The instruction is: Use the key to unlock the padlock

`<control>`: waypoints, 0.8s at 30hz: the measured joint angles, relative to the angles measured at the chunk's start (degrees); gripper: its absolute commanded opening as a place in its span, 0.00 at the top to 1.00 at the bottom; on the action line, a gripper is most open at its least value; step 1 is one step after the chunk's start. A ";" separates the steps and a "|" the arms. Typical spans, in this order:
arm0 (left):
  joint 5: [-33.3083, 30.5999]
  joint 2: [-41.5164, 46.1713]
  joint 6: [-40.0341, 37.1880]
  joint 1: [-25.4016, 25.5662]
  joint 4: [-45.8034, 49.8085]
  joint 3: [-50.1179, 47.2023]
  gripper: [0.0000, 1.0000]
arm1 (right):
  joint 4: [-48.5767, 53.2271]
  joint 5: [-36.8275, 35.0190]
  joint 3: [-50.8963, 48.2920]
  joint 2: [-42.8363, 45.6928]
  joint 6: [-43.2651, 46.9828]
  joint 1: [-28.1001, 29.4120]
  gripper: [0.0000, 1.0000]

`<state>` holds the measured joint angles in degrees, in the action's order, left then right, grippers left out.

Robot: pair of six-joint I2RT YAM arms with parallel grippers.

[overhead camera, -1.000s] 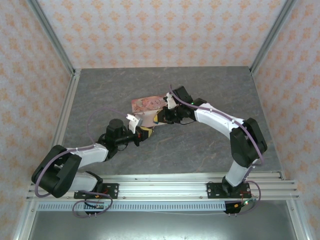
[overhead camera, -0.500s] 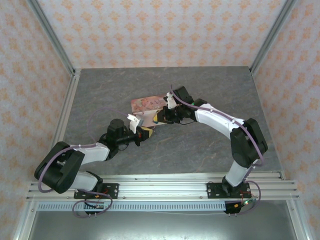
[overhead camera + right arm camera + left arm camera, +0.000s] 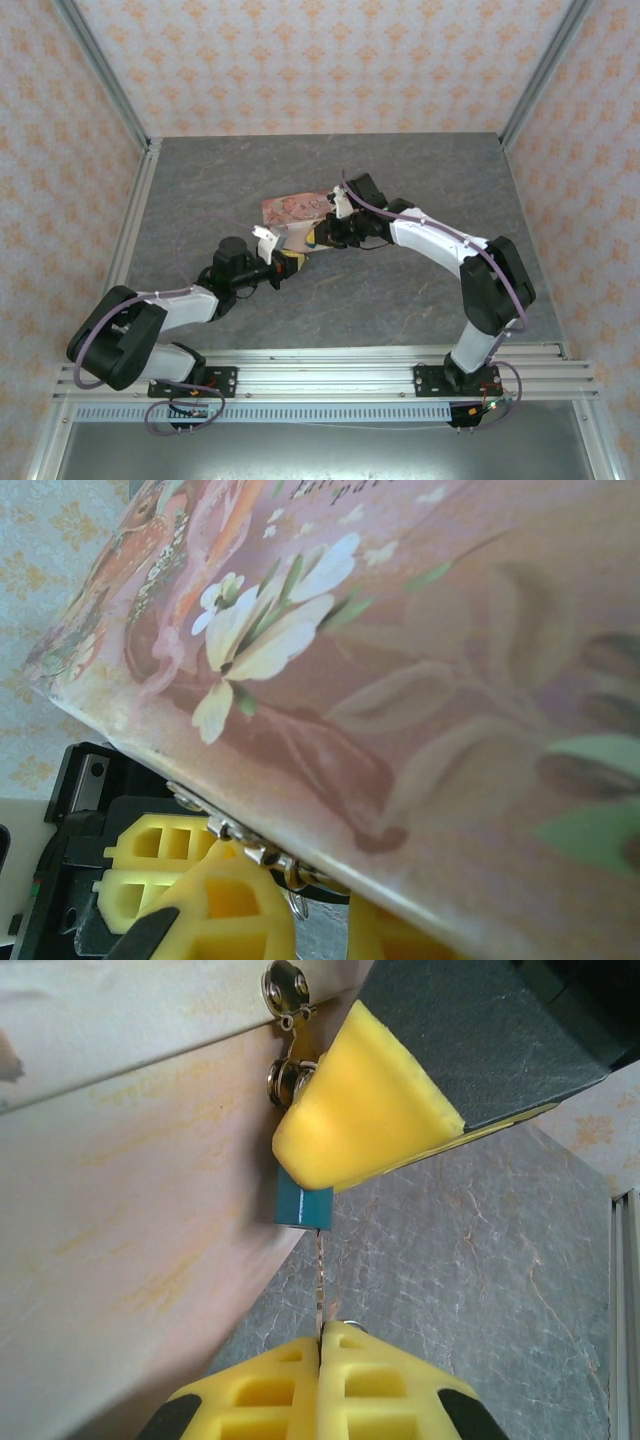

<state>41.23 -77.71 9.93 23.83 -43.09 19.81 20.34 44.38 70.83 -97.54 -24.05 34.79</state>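
A grey marbled table (image 3: 400, 170) bears a pink illustrated tin (image 3: 292, 209) near its middle.

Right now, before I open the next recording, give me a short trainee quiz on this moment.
1. True or false: the left gripper pinches the key.
2. The padlock is: A red, B blue-teal, C black?
3. Fill in: the padlock sits beside the pink ____.
Key: 1 true; 2 B; 3 tin.
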 measured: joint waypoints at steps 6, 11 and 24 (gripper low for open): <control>-1.22 0.31 -0.76 0.02 0.02 0.02 1.00 | -0.68 0.26 -0.13 0.00 -0.83 -0.13 1.00; -1.53 0.33 -1.05 0.02 0.04 0.02 1.00 | -1.33 0.28 -0.24 0.00 -1.70 -0.11 1.00; -1.38 0.39 -1.51 0.02 0.20 0.31 1.00 | -2.25 0.66 -0.26 0.00 -2.80 -0.13 1.00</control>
<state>39.86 -77.32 8.43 23.86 -42.89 20.12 18.09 45.04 70.57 -97.54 -26.85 34.65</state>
